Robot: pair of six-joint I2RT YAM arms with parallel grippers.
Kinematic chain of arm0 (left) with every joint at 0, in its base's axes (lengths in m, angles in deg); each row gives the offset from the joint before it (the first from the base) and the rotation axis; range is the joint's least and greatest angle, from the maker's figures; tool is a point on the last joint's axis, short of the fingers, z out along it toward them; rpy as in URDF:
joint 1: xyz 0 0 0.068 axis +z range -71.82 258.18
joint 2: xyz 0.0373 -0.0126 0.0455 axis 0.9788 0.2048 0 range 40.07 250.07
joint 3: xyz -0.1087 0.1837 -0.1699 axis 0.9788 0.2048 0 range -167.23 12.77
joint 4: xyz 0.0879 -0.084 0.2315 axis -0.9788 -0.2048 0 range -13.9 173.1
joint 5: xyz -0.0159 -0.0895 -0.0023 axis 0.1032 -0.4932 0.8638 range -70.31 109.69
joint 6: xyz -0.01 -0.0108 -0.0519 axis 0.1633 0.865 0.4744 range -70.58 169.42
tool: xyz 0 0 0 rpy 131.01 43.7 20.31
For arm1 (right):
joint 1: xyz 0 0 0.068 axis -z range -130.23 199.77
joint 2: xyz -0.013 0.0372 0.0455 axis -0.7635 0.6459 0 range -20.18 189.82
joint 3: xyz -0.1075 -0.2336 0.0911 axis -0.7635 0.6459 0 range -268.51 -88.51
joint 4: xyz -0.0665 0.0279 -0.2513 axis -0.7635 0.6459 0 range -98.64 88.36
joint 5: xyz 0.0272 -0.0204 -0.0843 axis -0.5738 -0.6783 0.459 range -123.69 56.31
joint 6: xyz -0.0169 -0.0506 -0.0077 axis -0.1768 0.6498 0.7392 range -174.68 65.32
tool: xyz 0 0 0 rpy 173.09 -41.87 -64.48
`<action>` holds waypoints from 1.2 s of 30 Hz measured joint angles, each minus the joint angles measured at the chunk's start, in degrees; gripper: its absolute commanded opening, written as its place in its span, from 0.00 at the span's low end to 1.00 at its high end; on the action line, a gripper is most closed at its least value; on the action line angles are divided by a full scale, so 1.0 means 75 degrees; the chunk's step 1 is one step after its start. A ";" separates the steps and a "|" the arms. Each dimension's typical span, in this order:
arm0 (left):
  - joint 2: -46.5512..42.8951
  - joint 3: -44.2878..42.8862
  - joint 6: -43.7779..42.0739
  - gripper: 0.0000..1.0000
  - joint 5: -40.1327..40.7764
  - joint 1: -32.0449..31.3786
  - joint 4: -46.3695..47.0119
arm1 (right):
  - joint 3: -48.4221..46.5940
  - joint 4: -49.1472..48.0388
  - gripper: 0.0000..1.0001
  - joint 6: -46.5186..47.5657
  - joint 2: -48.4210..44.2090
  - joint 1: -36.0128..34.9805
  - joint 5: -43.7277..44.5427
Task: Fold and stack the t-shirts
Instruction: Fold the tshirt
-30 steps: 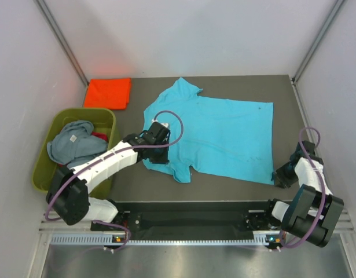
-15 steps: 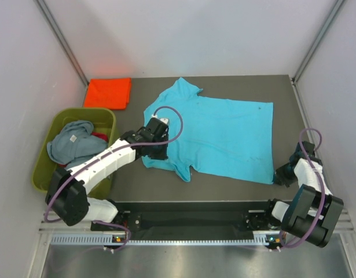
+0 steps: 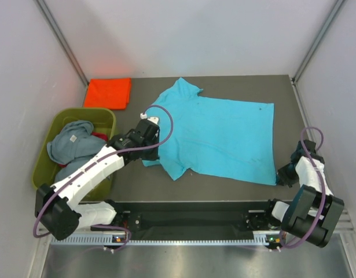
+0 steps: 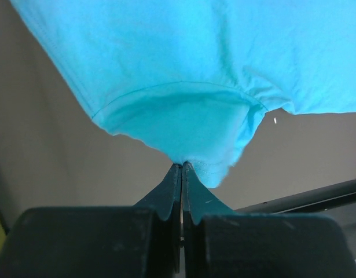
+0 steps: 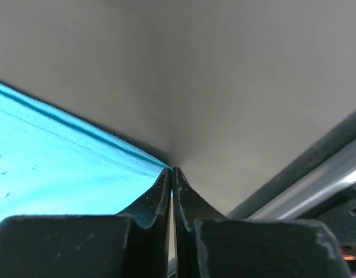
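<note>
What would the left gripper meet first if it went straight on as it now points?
The turquoise t-shirt: the left gripper is shut on its sleeve edge, with more of that cloth lying directly ahead.

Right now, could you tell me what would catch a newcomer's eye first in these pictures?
The turquoise t-shirt spread flat mid-table, its near edge pinched by the left gripper and right gripper. Next, the folded orange-red t-shirt at the far left corner, beyond the olive tub.
</note>
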 measured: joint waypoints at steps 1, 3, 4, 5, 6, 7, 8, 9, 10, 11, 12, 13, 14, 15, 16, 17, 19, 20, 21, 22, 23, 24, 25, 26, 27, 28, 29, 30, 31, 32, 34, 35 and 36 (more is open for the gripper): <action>-0.0041 0.0000 -0.0003 0.00 0.0038 0.0003 -0.0079 | -0.0050 0.0064 0.00 0.0006 0.0000 0.0000 0.0029; -0.0079 0.0000 -0.0003 0.00 0.0093 0.0006 -0.0195 | -0.0160 0.0172 0.00 0.0017 0.0000 0.0000 0.0119; -0.0090 0.0000 -0.0003 0.00 0.0125 0.0006 -0.0254 | -0.0207 0.0219 0.00 0.0020 0.0000 0.0000 0.0163; -0.0093 0.0000 -0.0006 0.00 0.0146 0.0006 -0.0309 | -0.0256 0.0259 0.00 0.0023 0.0006 0.0000 0.0201; -0.0096 0.0000 -0.0006 0.00 0.0149 0.0006 -0.0370 | -0.0309 0.0289 0.00 0.0023 0.0023 0.0000 0.0239; -0.0099 0.0000 -0.0006 0.00 0.0146 0.0006 -0.0405 | -0.0367 0.0315 0.00 0.0023 0.0052 0.0000 0.0286; -0.0099 0.0000 -0.0006 0.00 0.0140 0.0006 -0.0440 | -0.0425 0.0361 0.00 0.0029 0.0096 0.0000 0.0335; -0.0105 0.0000 -0.0006 0.00 0.0119 0.0006 -0.0460 | -0.0493 0.0414 0.00 0.0038 0.0146 0.0003 0.0385; -0.0111 0.0000 -0.0006 0.00 0.0079 0.0006 -0.0466 | -0.0580 0.0463 0.00 0.0058 0.0201 0.0009 0.0446; -0.0114 0.0000 -0.0006 0.00 0.0026 0.0006 -0.0463 | -0.0670 0.0501 0.00 0.0085 0.0248 0.0012 0.0530; -0.0117 0.0000 -0.0003 0.00 -0.0015 0.0006 -0.0463 | -0.0761 0.0560 0.00 0.0125 0.0286 0.0015 0.0606; -0.0114 0.0000 -0.0003 0.00 -0.0067 0.0006 -0.0466 | -0.0842 0.0600 0.00 0.0154 0.0318 0.0015 0.0679; -0.0114 0.0003 0.0000 0.00 -0.0114 0.0006 -0.0466 | -0.0927 0.0615 0.00 0.0210 0.0358 0.0015 0.0758; -0.0114 0.0003 0.0000 0.00 -0.0160 0.0006 -0.0466 | -0.0979 0.0618 0.00 0.0259 0.0393 0.0015 0.0816; -0.0114 0.0003 0.0000 0.00 -0.0219 0.0006 -0.0466 | -0.1005 0.0621 0.00 0.0291 0.0420 0.0015 0.0839; -0.0117 0.0003 0.0000 0.00 -0.0251 0.0006 -0.0466 | -0.1014 0.0624 0.00 0.0332 0.0440 0.0009 0.0851; -0.0122 0.0003 0.0003 0.00 -0.0321 0.0006 -0.0463 | -0.1014 0.0629 0.00 0.0399 0.0455 -0.0093 0.0874; -0.0125 0.0003 0.0006 0.00 -0.0321 0.0006 -0.0463 | -0.1014 0.0627 0.00 0.0423 0.0455 -0.0172 0.0895; -0.0128 0.0003 0.0006 0.00 -0.0321 0.0006 -0.0460 | -0.1014 0.0627 0.00 0.0452 0.0460 -0.0286 0.0903; -0.0128 0.0000 0.0009 0.00 -0.0286 0.0006 -0.0458 | -0.1014 0.0627 0.00 0.0487 0.0475 -0.0428 0.0906; -0.0128 -0.0003 0.0006 0.00 -0.0224 0.0006 -0.0455 | -0.1017 0.0621 0.00 0.0530 0.0507 -0.0562 0.0901; -0.0119 -0.0032 0.0009 0.00 -0.0146 0.0006 -0.0460 | -0.1026 0.0612 0.00 0.0571 0.0577 -0.0737 0.0901; -0.0090 -0.0096 0.0000 0.00 -0.0070 0.0006 -0.0463 | -0.1032 0.0606 0.00 0.0621 0.0659 -0.0868 0.0877; -0.0015 -0.0233 -0.0009 0.00 0.0015 0.0006 -0.0498 | -0.1064 0.0612 0.00 0.0685 0.0761 -0.0973 0.0845; 0.0140 -0.0458 -0.0023 0.00 0.0099 0.0015 -0.0481 | -0.1134 0.0606 0.00 0.0737 0.0883 -0.1075 0.0828; 0.0373 -0.0790 -0.0050 0.00 0.0187 0.0029 -0.0469 | -0.1244 0.0606 0.00 0.0778 0.1026 -0.1151 0.0819; 0.0606 -0.1096 -0.0076 0.00 0.0242 0.0044 -0.0446 | -0.1387 0.0609 0.00 0.0825 0.1166 -0.1221 0.0813; 0.0947 -0.1504 -0.0114 0.00 0.0338 0.0055 -0.0393 | -0.1588 0.0583 0.00 0.0883 0.1355 -0.1294 0.0810; 0.1239 -0.1868 -0.0152 0.00 0.0423 0.0064 -0.0361 | -0.1775 0.0548 0.00 0.0927 0.1512 -0.1352 0.0801; 0.1591 -0.2267 -0.0195 0.00 0.0513 0.0099 -0.0280 | -0.1993 0.0545 0.00 0.0965 0.1687 -0.1411 0.0790; 0.2206 -0.2926 -0.0291 0.00 0.0679 0.0178 -0.0245 | -0.2492 0.0460 0.00 0.1070 0.2090 -0.1521 0.0758; 0.2550 -0.3252 -0.0350 0.00 0.0764 0.0248 -0.0213 | -0.2766 0.0449 0.00 0.1116 0.2308 -0.1568 0.0743; 0.2838 -0.3529 -0.0382 0.00 0.0807 0.0335 -0.0245 | -0.3031 0.0388 0.00 0.1157 0.2524 -0.1606 0.0720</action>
